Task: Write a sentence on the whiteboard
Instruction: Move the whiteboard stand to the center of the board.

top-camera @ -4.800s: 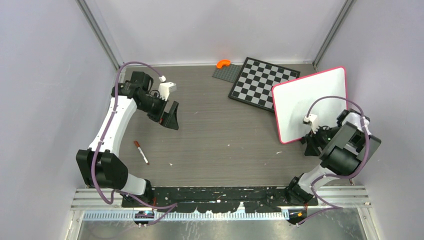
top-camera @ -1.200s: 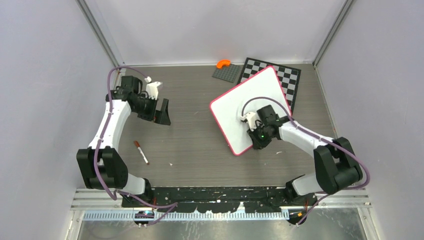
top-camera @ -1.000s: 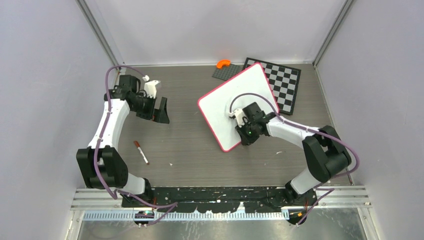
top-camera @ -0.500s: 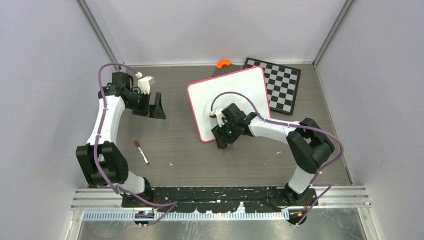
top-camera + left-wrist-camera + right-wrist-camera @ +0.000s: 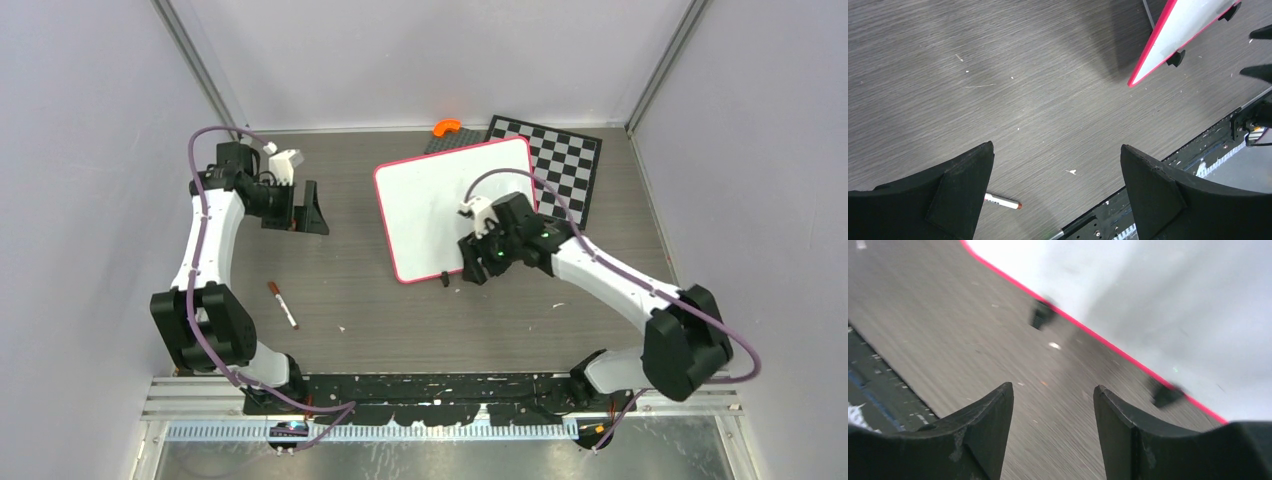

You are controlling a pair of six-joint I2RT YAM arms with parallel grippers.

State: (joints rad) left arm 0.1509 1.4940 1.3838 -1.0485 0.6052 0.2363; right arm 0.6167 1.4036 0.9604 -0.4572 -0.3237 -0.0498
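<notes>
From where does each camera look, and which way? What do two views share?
Top external: above and behind, looking down on the table; left arm and right arm show.
Left wrist: over the table's left, looking down at the marker; left gripper shows.
Right wrist: low, facing the edge of the whiteboard; right gripper shows.
Shared: all three see the whiteboard.

A: What is lying on the wood-grain table [image 5: 380, 320]?
B: A marker [image 5: 282, 304] with a red tip is resting near the left front, well apart from the rest. A chessboard [image 5: 565, 165] is sitting at the far right, with an orange curved piece [image 5: 446, 127] lying at the far edge of a dark grey plate [image 5: 447, 147] just beside it.
</notes>
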